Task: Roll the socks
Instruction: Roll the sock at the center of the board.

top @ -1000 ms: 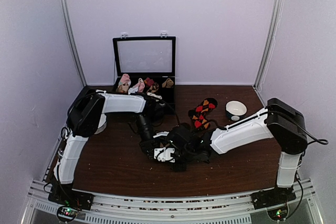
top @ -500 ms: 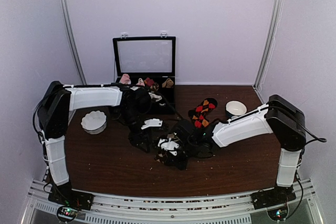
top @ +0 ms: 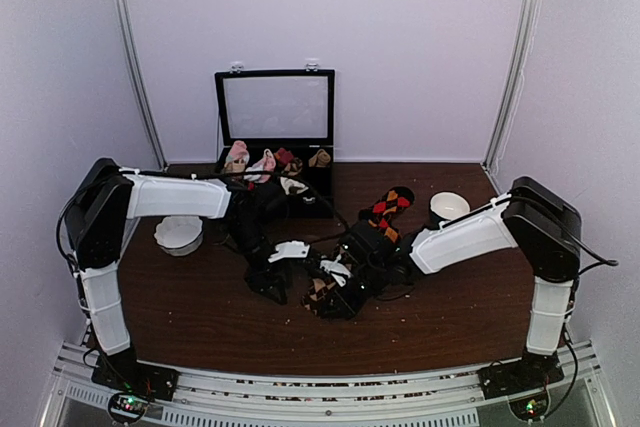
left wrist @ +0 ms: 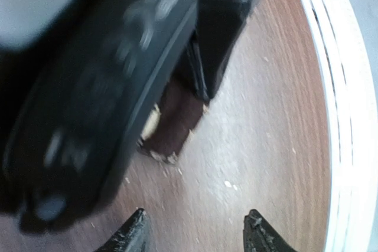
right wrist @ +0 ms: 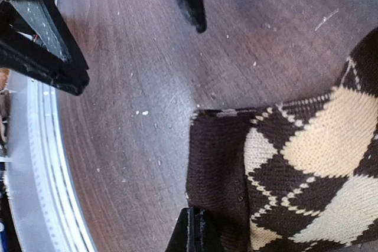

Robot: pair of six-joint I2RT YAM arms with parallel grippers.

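So the left gripper (left wrist: 196,232) has backed off leftward, jaws partly open, empty. The tan argyle sock (right wrist: 295,157) lies bunched just to its right, with the right gripper (right wrist: 192,229) seemingly pinched shut on its edge.

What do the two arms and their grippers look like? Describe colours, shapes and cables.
Both the left arm and the right arm have smooth white link shells joined by boxy black joint housings. A thin black cable loops off the right arm's elbow. The left gripper has two black fingers with rough, textured tips. The right gripper is black too.
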